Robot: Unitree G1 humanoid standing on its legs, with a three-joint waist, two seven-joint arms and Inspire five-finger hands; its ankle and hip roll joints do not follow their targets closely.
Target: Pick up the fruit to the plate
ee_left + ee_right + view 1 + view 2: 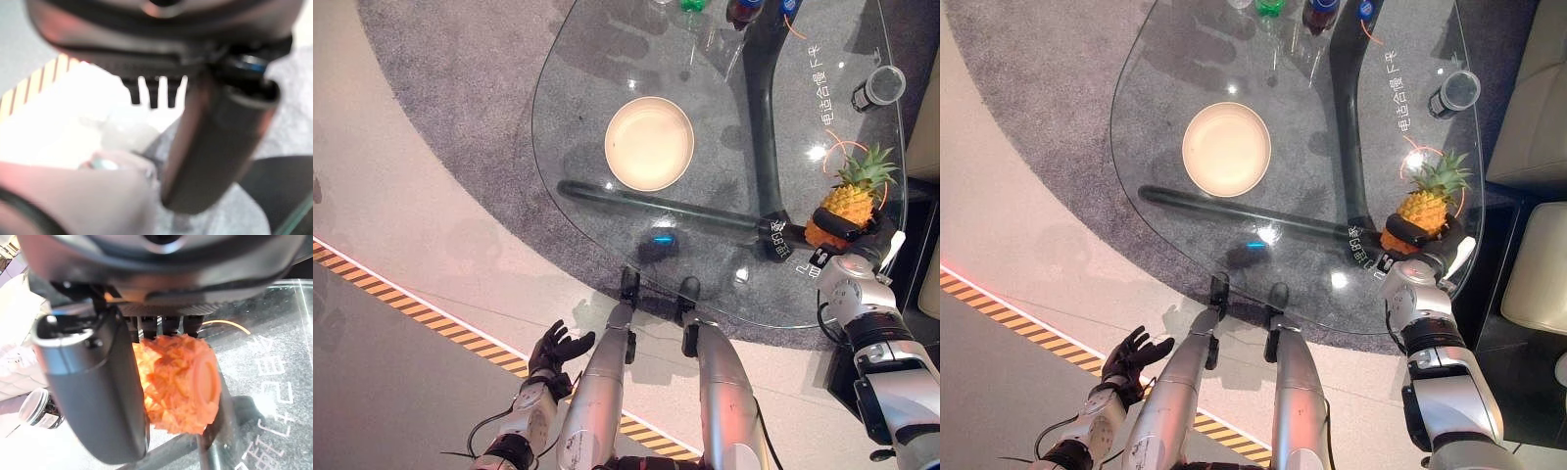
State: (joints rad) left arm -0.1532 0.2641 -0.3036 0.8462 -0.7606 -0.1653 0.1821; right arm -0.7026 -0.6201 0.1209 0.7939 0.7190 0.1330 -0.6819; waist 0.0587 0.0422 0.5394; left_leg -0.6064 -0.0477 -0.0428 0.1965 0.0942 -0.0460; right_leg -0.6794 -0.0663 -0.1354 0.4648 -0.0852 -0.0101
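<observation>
A pineapple (850, 201) with a green crown lies on the glass table (607, 78) near its right edge. My right hand (847, 230) is curled round the fruit's base, its thumb and fingers wrapped on it. In the right wrist view the orange pineapple (178, 382) sits between the thumb and the fingers. The cream plate (649, 143) stands bare on the left middle of the table, well away from the fruit. My left hand (556, 349) hangs low beside the table, over the floor, with its fingers spread.
Bottles (742, 10) stand at the table's far edge and a dark jar (878, 88) lies at the far right. A dark table frame (764, 127) shows under the glass. A cream seat (1528, 98) is to the right. A striped line (421, 313) crosses the floor.
</observation>
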